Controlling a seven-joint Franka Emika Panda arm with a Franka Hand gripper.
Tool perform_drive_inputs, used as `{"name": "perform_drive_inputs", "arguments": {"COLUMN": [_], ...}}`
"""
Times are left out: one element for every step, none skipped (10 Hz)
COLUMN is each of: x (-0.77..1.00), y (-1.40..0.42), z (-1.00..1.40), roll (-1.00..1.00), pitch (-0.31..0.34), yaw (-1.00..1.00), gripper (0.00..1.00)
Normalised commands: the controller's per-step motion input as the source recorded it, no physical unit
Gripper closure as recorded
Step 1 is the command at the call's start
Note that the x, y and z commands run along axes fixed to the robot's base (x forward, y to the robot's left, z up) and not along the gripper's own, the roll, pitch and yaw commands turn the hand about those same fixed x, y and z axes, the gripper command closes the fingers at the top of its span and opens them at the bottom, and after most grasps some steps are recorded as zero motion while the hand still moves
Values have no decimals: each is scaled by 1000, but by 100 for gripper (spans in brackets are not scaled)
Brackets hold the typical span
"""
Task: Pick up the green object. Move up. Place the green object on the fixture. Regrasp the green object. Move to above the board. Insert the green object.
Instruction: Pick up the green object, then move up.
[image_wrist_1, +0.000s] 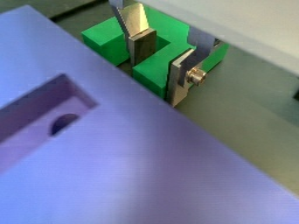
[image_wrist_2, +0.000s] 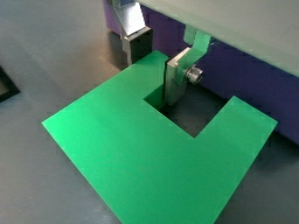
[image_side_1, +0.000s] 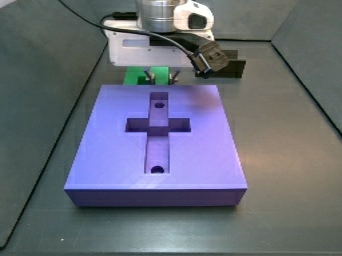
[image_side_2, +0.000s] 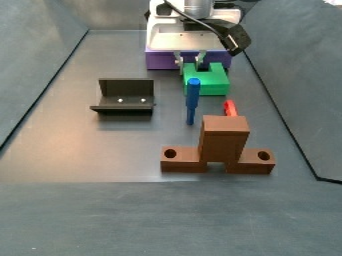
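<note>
Claw (image_wrist_2: 158, 68) astride green object (image_wrist_2: 140, 149).

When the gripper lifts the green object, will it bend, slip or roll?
The green object looks like rigid, flat-faced plastic, so it probably will not bend or roll. Its surface seems smooth, so it might slip a little. The gripper is down at its notch, one finger inside, which should help.

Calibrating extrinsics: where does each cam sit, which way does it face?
Wrist view: on the arm, looks down past the hand at the green object and the board.
Wrist view: opposite side, one finger in the green object's notch.
Side view: beyond the board, facing the hand.
Side view: opposite end, past the fixture.
Shared: green object, hand.
</note>
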Motion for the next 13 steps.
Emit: {"name": "perform_drive_inputs", "arguments": {"x": [0,0,0,0,0,0,0,0,0,0,0,0,0], "y": [0,0,0,0,0,0,0,0,0,0,0,0,0], "z": [0,0,0,0,0,0,0,0,0,0,0,0,833], "roll": [0,0,0,0,0,0,0,0,0,0,0,0,0], "pitch": [0,0,0,0,0,0,0,0,0,0,0,0,0], "yaw": [0,0,0,0,0,0,0,0,0,0,0,0,0], "gripper": [100,100,100,100,100,100,100,100,100,100,100,100,100]}}
